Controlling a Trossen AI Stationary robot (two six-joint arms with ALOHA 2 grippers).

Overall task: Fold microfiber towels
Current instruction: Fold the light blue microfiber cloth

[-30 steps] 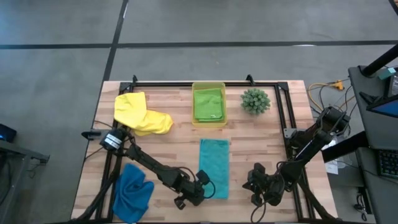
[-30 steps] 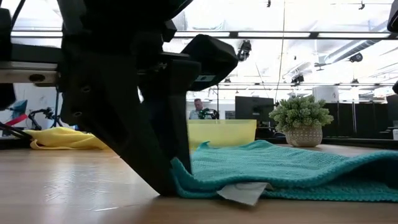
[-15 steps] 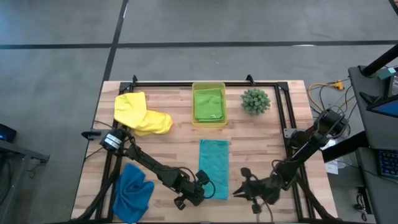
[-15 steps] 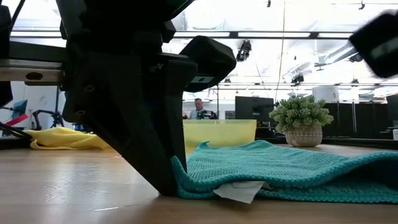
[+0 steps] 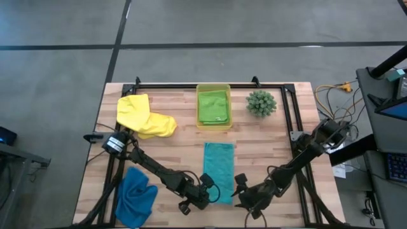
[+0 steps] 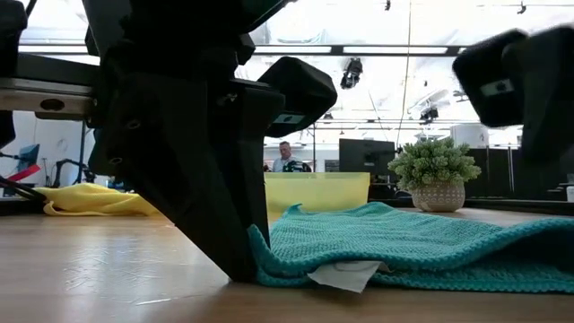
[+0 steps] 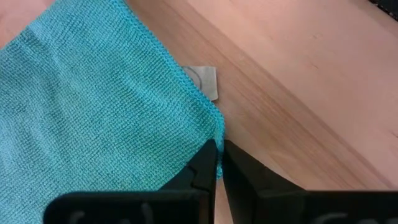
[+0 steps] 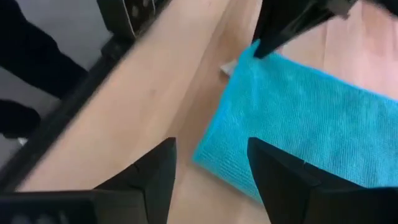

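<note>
On the wooden table (image 5: 267, 140) we find the teal towel (image 5: 219, 170) lying flat as a long strip near the front middle, its long axis running from the front edge back toward the yellow-green bin (image 5: 213, 89), where the lime green towel (image 5: 213, 105) already sits folded. The left gripper (image 5: 208, 189) has its jaws pinched together on the strip's near left corner, beside a small white tag (image 7: 203, 79) poking out from under the hem. The right gripper (image 5: 241, 191), jaws spread wide and holding nothing, hangs just off the near right corner, which the right wrist view shows lying straight ahead between its two fingers (image 8: 283, 180).

We judge that the coming move turns on this: both near corners sit at the grippers' end, one per arm, and the far short edge points away toward the bin, so the strip would fold along its length once the right jaws close.

The yellow towel (image 5: 144, 116) lies crumpled at the back left, the royal blue towel (image 5: 135, 196) bunched at the front left, and the spiky green plant (image 5: 261, 102) stands right of the bin.
</note>
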